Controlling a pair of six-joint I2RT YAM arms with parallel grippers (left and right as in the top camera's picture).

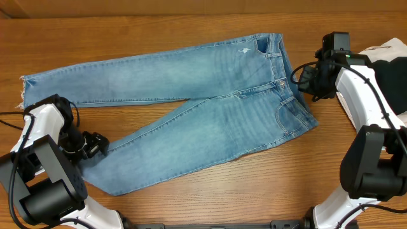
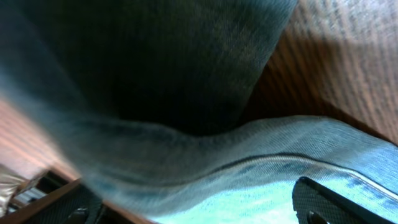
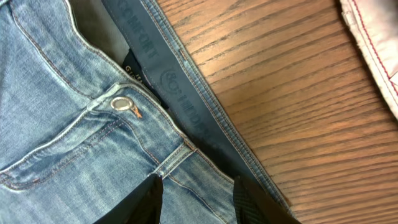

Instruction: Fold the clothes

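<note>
Currently the jeans (image 1: pixel 241 121) lie front up on the wooden bench (image 1: pixel 210 203), with the waistband (image 1: pixel 280 60) toward the right and the two legs running left, spread in a narrow V. The upper leg ends in a frayed hem (image 1: pixel 24 89) near the left edge, and the lower leg slants toward the near left. The left hand (image 1: pixel 98 145) sits at the edge of the lower leg near its end, fingers wide apart; denim hangs close over its camera and is not pinched. The right hand (image 1: pixel 305 79) hangs just beside the waistband, near the button (image 3: pixel 121 104). Its fingertips (image 3: pixel 152 199) stand apart with flat denim showing between them, gripping nothing. An off-white garment (image 1: pixel 389 48) and a black garment (image 1: pixel 397 79) lie at the right edge, apart from the jeans.
</note>
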